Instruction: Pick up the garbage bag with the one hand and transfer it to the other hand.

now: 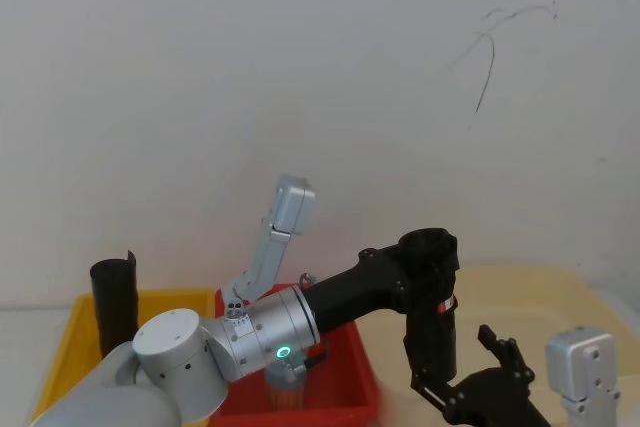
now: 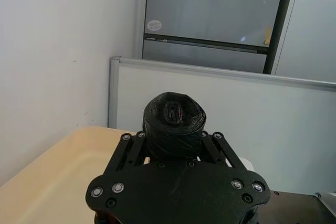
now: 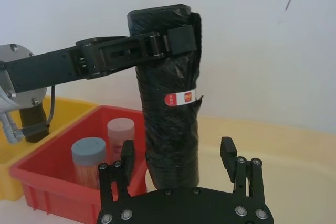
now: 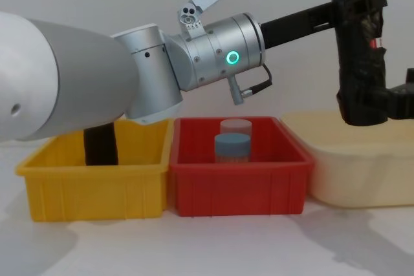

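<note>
Left end effector [image 3: 165, 43] is pinching the garbage bag [image 3: 170, 124] near its top, holding it in the air over the cream tub [image 4: 349, 179], just right of the red bin [image 4: 239, 185]. Right end effector [image 3: 176, 151] sits spread around the lower part, fingers [image 3: 227, 153] either side, not touching as far as I can see. Roll hangs upright, long axis vertical, with its red-and-white label [image 3: 179, 98] around the middle. Risk imo: if the left lets go before the right clamps, it drops into the tub. Crinkly plastic could also slide, or an off-centre squeeze could tip it.
</note>
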